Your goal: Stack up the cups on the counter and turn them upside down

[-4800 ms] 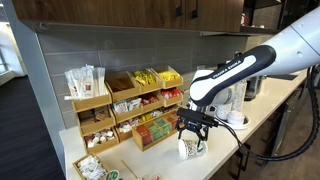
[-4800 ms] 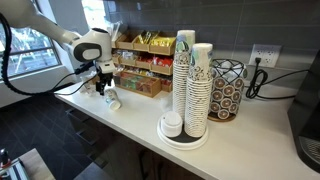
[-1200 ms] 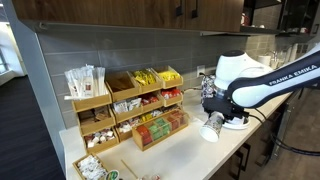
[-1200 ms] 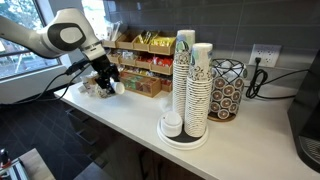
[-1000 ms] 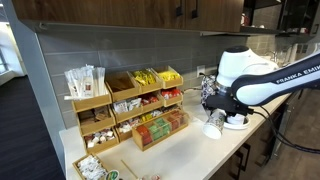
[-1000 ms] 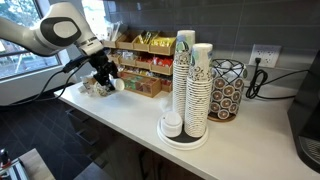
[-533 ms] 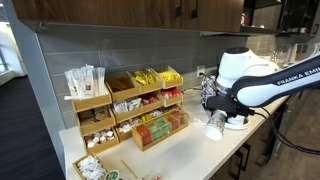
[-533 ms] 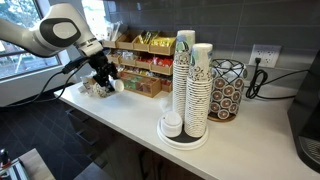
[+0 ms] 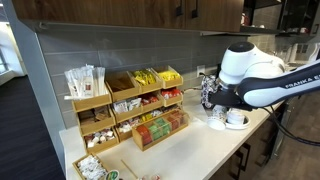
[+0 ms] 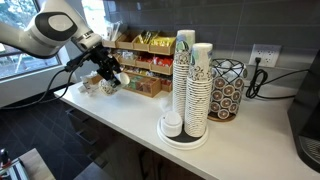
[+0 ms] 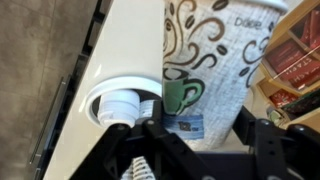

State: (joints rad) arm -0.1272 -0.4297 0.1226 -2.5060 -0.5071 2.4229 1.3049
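My gripper [image 9: 212, 104] is shut on a white paper cup with a brown and green coffee print [image 11: 210, 60] and holds it tilted just above the cream-white counter [image 11: 125, 40]. The cup's narrow end sits between my fingers [image 11: 262, 132], and it widens away from the wrist. It also shows in both exterior views [image 9: 215, 121] [image 10: 113, 84]. A stack of lids stands on the round tray beyond the held cup, seen end-on as white rings. It also shows in an exterior view [image 9: 236, 119].
Wooden racks of snack and tea packets [image 9: 140, 100] [image 10: 140, 62] stand along the wall right behind my gripper. Tall columns of nested cups [image 10: 190, 85] stand on a round tray, with a wire basket [image 10: 227, 90] beside them. The counter's front edge [image 10: 130, 135] is close.
Since 4.8 s ago my gripper has lifted the cup off the counter and carried it toward the round tray. Over the last second it has shifted and turned.
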